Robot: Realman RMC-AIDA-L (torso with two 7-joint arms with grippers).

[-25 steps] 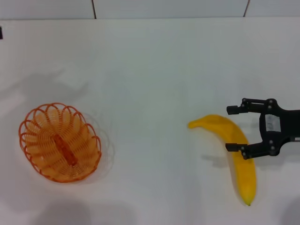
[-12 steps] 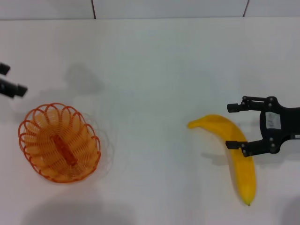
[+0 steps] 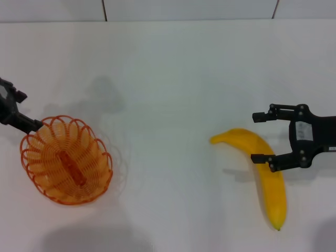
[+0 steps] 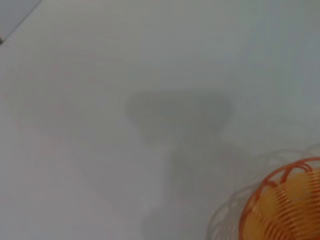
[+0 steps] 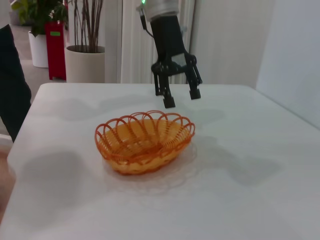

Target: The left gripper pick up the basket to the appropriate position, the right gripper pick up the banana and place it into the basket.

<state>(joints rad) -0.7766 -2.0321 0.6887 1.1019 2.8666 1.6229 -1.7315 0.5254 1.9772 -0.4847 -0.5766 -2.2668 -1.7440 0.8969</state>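
The orange wire basket (image 3: 66,160) sits on the white table at the left; it also shows in the right wrist view (image 5: 145,142) and partly in the left wrist view (image 4: 280,205). My left gripper (image 3: 26,111) is open just beyond the basket's far-left rim; the right wrist view shows the left gripper (image 5: 182,98) hanging a little above that rim, holding nothing. The yellow banana (image 3: 273,194) lies at the right. My right gripper (image 3: 257,137) is open, its fingers spread across the banana's upper curved part, one finger overlapping it.
The white table (image 3: 168,79) stretches between basket and banana. In the right wrist view, potted plants (image 5: 82,55) and a red pot (image 5: 55,47) stand beyond the table's far edge, and a dark shape (image 5: 12,80) is beside it.
My left gripper has come in from the left edge down to the basket's rim. My right gripper has shifted slightly away from me over the banana, still open.
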